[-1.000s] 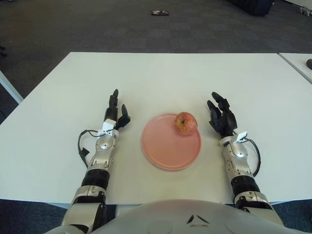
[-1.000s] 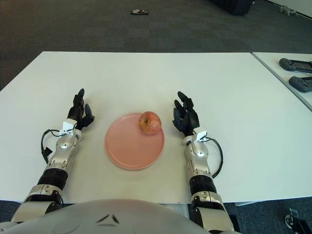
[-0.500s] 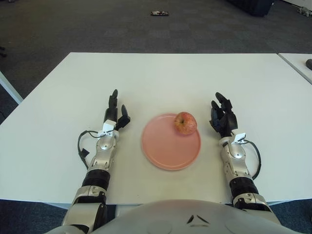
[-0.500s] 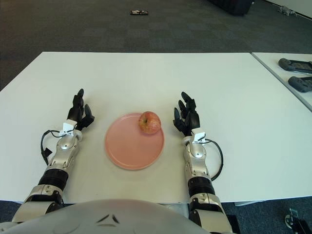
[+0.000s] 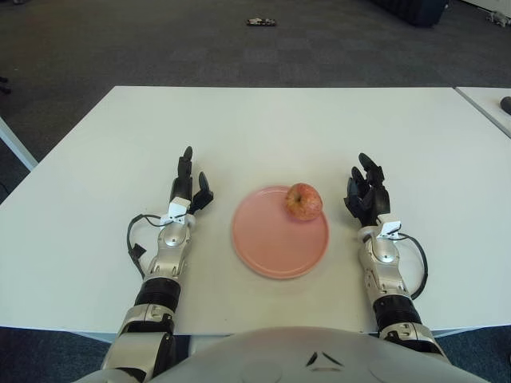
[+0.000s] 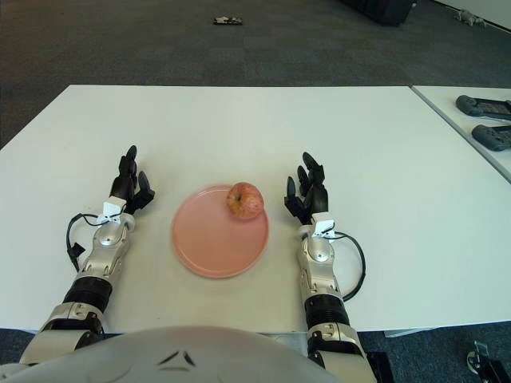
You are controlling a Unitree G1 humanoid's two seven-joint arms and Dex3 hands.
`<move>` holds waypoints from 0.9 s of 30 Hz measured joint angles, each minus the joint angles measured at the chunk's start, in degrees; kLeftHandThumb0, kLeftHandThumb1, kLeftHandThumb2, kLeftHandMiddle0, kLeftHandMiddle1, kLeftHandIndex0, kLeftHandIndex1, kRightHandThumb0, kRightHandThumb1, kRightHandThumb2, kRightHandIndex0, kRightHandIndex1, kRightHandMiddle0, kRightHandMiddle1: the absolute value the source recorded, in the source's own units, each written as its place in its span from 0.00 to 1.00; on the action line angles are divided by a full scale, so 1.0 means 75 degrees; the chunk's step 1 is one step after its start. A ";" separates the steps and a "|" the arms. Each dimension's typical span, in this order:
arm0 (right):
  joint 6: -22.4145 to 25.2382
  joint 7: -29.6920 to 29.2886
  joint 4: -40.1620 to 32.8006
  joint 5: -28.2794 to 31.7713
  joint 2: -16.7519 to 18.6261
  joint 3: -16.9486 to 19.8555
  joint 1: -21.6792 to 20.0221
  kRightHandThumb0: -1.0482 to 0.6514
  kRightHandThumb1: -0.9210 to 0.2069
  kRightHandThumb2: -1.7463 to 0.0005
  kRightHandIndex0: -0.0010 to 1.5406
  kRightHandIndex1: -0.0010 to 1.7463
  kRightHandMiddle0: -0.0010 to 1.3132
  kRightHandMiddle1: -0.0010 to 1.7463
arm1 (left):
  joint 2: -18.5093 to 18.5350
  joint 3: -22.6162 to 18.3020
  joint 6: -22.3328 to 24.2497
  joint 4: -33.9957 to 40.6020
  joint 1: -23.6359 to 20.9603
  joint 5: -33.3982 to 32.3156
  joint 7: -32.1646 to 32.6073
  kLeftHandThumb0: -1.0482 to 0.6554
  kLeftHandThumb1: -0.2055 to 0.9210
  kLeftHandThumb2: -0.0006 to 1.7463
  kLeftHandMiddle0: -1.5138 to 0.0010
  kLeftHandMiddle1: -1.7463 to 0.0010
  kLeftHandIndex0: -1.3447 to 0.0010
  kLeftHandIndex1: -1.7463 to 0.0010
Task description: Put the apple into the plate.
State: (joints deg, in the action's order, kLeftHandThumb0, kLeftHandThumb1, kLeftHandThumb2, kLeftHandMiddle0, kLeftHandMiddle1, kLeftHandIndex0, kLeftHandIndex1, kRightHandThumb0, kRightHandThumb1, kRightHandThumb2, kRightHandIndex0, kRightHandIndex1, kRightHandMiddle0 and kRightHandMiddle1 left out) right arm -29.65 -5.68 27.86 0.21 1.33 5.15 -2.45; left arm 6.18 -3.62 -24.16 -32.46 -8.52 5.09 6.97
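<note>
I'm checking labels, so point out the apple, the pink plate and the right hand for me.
apple (image 5: 304,200), left eye view, middle of the fruit.
pink plate (image 5: 271,243), left eye view, bare centre of the plate.
right hand (image 5: 365,194), left eye view, middle of the hand.

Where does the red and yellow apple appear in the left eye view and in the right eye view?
Left eye view: the red and yellow apple sits right of centre, on the far right rim of the round pink plate.
Right eye view: the apple shows just left of centre, on the same part of the plate's rim.
Shared landmark: the right hand, open, just right of the apple in both views.
</note>
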 measured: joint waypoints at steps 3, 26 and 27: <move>0.0085 -0.0047 -0.0112 -0.0018 0.0036 -0.0029 0.0082 0.26 0.00 0.61 0.13 0.00 0.00 0.27 | -0.0001 0.0007 0.0002 0.0004 0.0001 0.0014 0.0008 0.15 1.00 0.57 0.94 1.00 1.00 0.86; 0.0602 -0.0050 -0.0503 -0.0014 0.0147 -0.0054 0.0223 0.27 0.00 0.62 0.14 0.01 0.00 0.28 | -0.0019 0.0037 -0.0009 0.0043 0.0038 0.0023 0.0055 0.16 1.00 0.57 0.94 1.00 1.00 0.86; 0.0608 -0.0046 -0.0505 -0.0013 0.0148 -0.0054 0.0222 0.27 0.00 0.62 0.14 0.01 0.00 0.28 | -0.0019 0.0037 -0.0008 0.0043 0.0038 0.0021 0.0056 0.16 1.00 0.57 0.94 1.00 1.00 0.86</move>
